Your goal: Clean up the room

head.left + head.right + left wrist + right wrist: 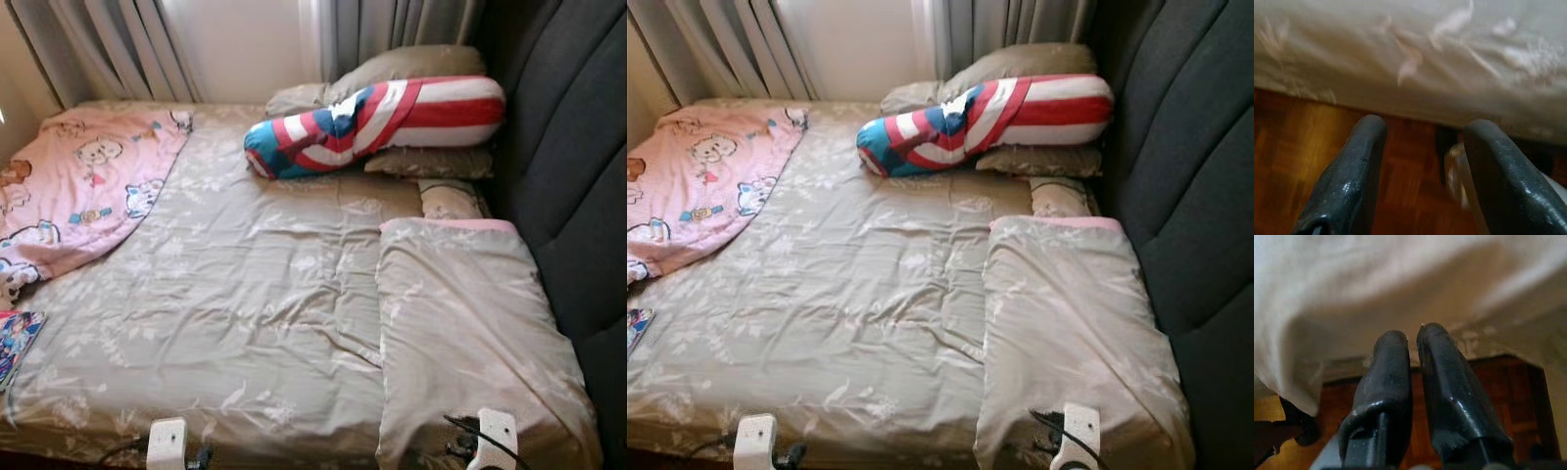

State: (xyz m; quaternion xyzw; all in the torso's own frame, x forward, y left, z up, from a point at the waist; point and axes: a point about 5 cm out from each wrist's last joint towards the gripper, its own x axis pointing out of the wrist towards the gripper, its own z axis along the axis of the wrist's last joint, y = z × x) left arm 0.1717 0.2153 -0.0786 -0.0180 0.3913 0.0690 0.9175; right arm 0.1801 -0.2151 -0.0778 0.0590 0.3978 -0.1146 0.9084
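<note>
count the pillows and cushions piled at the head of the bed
4 in view: the striped bolster on top, two beige pillows behind it, and one under it. More may be hidden beneath.

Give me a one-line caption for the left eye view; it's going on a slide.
Bed with a folded duvet, a striped bolster by the pillows and a pink blanket, before tidying.

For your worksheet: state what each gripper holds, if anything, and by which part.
Nothing is held. The left gripper is open over the floor by the bed's edge; the right gripper is shut with nothing between its fingers.
</note>
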